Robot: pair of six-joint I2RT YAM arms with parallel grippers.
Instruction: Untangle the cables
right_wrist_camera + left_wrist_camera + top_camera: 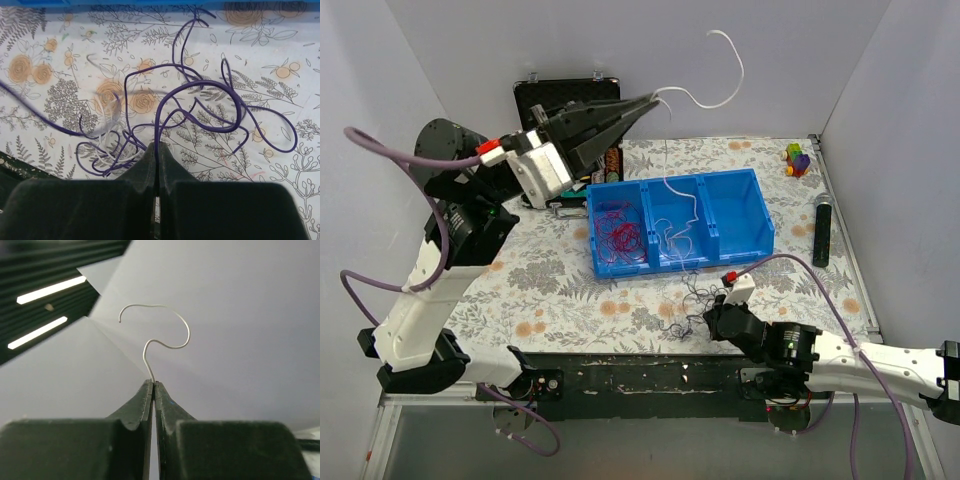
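Observation:
My left gripper (655, 98) is raised high above the blue bin (757, 203) and is shut on a white cable (712, 100) that curls up past the tips (165, 342) and hangs down into the middle compartment. Red cables (620, 238) lie in the bin's left compartment. My right gripper (708, 318) is low over the table in front of the bin, shut on a purple cable (165, 107). That cable belongs to a tangle of purple and white cables (107, 145) on the floral cloth (550, 290).
An open black case (535, 100) stands behind my left arm. A black cylinder (822, 230) and small coloured blocks (798, 158) lie at the right. White walls close in the sides and back.

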